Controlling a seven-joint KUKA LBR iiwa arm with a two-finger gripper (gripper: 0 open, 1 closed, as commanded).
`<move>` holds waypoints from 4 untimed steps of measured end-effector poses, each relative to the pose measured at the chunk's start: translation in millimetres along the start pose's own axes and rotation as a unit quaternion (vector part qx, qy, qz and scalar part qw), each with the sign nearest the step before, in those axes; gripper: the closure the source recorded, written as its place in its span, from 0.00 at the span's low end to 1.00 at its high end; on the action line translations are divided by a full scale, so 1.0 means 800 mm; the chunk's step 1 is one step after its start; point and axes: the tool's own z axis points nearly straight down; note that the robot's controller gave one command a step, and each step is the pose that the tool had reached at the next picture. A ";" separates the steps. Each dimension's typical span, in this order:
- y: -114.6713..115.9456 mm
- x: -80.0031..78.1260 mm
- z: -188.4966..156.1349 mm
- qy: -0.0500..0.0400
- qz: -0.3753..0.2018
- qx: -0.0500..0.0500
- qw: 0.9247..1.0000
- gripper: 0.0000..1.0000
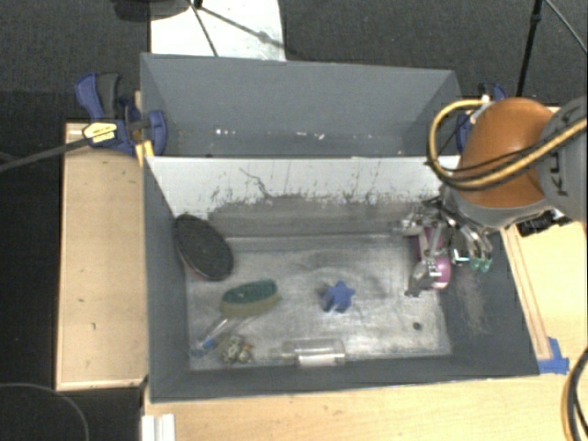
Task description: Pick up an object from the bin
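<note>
Gripper (427, 278): hanging low by the bin's (482, 333) right wall; I am not managing to tell whether it is apart or together.
Pink piece (440, 270): sitting right at the gripper; whether it is clamped is not showing.
Handling: probably proving light, stiff and a little slippery, so taking it across its narrow middle looks best.
Leftward: blue star (339, 296) lying near; clear tube (314, 350), green sponge (249, 297) and black brush (204, 247) lying well apart.
</note>
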 end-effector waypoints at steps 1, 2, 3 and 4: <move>0.115 0.006 0.071 -0.006 -0.006 0.000 1.000 0.00; 0.183 0.076 0.034 -0.002 0.009 -0.001 1.000 0.00; 0.133 0.051 0.035 -0.005 -0.030 0.001 1.000 0.00; 0.154 0.071 0.069 -0.012 0.014 0.000 1.000 0.00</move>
